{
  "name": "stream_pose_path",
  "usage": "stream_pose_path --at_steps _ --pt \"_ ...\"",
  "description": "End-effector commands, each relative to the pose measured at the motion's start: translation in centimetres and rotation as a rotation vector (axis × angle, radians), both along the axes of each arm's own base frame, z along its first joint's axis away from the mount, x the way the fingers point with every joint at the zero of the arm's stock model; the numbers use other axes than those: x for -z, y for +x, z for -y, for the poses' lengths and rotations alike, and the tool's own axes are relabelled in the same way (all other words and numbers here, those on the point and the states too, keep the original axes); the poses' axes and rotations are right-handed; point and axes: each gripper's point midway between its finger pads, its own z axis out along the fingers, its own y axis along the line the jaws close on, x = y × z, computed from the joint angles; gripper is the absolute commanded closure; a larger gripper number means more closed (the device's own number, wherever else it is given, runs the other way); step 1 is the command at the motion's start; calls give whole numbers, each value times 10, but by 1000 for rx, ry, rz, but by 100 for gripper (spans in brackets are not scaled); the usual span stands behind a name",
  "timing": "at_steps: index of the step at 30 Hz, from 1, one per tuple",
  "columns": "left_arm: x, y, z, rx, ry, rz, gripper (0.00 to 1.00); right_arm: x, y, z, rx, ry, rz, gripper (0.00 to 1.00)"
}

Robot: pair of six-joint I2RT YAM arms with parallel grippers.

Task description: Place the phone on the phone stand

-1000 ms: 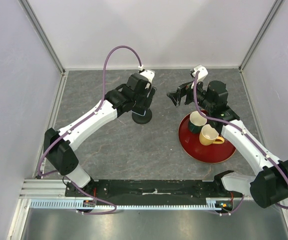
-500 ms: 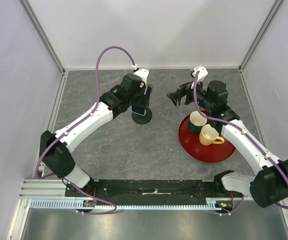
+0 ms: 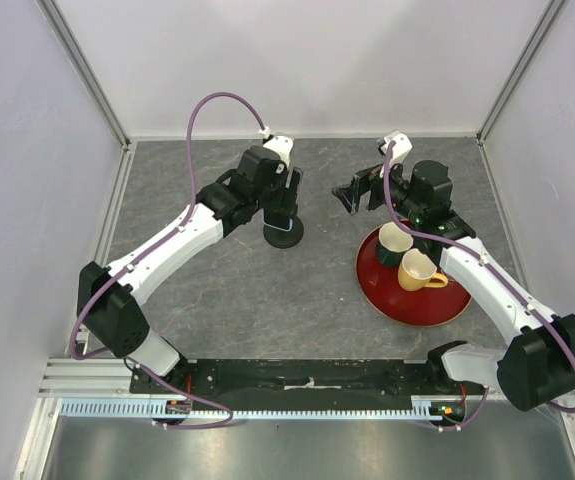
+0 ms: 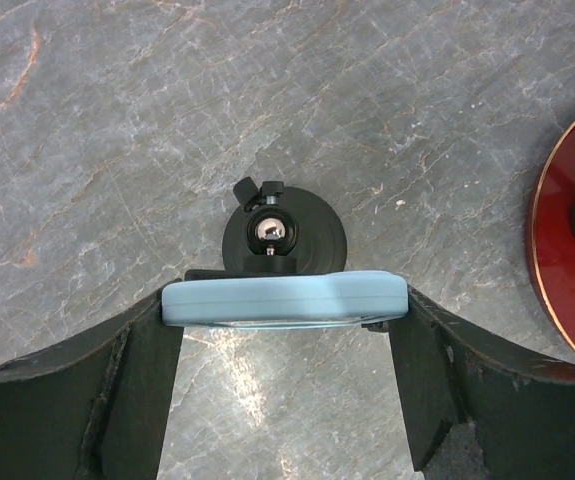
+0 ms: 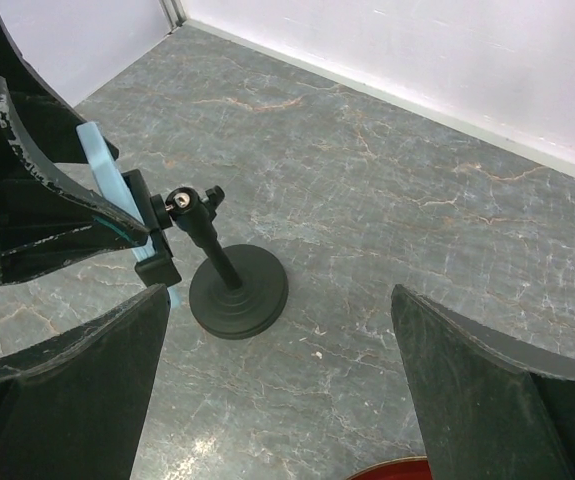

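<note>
While the left gripper [image 4: 284, 325] had the phone [image 4: 284, 302] pinched between its two fingers, one finger on each end of that pale blue edge, the job was well along but not finished. The phone was up off the table and brought to the phone stand [image 4: 285, 235], yet nothing had been let go.

In the left wrist view the phone ran edge-on across the centre of the frame. The stand's round base and shiny ball joint sat just above it in the picture.

From the right wrist view the phone showed at the left of the frame, tilted, right up against the head of the stand's post. A small black bracket lay under its lower edge, but whether the phone was truly seated in it I could not tell.

What was left, as I judged it, was to settle the phone into the holder, spread the fingers and back away clean.

And the right gripper [image 3: 350, 197]? Jaws spread wide, nothing in them, facing the stand from the right of the top view and well apart from it. A red tray [image 3: 422, 305] carrying two cups [image 3: 395, 242] lay at the lower right of the stand and played no part.
</note>
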Motion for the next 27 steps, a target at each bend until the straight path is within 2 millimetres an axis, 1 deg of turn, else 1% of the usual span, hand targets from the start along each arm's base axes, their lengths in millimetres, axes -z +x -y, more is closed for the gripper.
stream_pose_path --at_steps 1,2,3,4,6,7,9,10,12,13,15,16,17,18,19,20,21,22,23,24,25,26,27 --pt "-29 6 -27 -140 17 51 98 -14 1 -1 -5 30 43 2" --pt "-42 9 -33 -159 13 81 98 -14 2 1 -1 30 45 2" --pt "-48 11 -39 -169 21 97 98 -14 2 1 1 30 45 2" --pt "-59 16 -55 -204 7 118 98 -15 2 2 9 31 46 2" --pt "-71 22 -71 -241 -21 134 98 -14 2 3 12 32 42 2" --pt "-75 28 -89 -284 -30 141 98 -15 1 3 10 33 45 2" --pt "-78 33 -108 -326 -26 148 98 -15 2 4 13 33 48 2" --pt "-78 38 -123 -362 -18 153 98 -15 2 4 15 32 48 2" --pt "-84 45 -137 -398 -8 180 98 -14 3 5 16 32 46 2" --pt "-85 51 -150 -430 -4 191 98 -14 3 4 17 33 44 2" --pt "-92 63 -162 -458 -2 237 98 -12 4 4 15 30 43 2" --pt "-95 69 -177 -496 6 260 98 -10 4 4 13 28 38 2" --pt "-101 80 -182 -508 -4 309 98 -10 5 4 15 28 38 2" --pt "-104 87 -191 -501 40 342 98 -9 5 4 15 29 36 2" --pt "-107 95 -205 -513 72 379 98 -9 5 4 15 27 35 2" --pt "-105 101 -212 -515 102 401 98 -9 5 4 13 27 38 2" --pt "-110 113 -219 -512 133 448 98 -8 6 4 13 26 32 2" --pt "-108 121 -234 -529 152 454 98 -8 6 4 13 25 33 2" --pt "-115 127 -240 -535 150 473 98 -7 7 5 15 25 32 2" --pt "-107 139 -246 -529 146 457 98 -6 7 5 13 25 30 2" --pt "-107 145 -261 -527 133 457 98 -6 7 5 7 24 30 2" --pt "-116 150 -269 -525 118 479 98 -5 8 7 9 25 27 2" --pt "-114 154 -276 -517 116 487 98 -3 8 7 7 23 23 2"
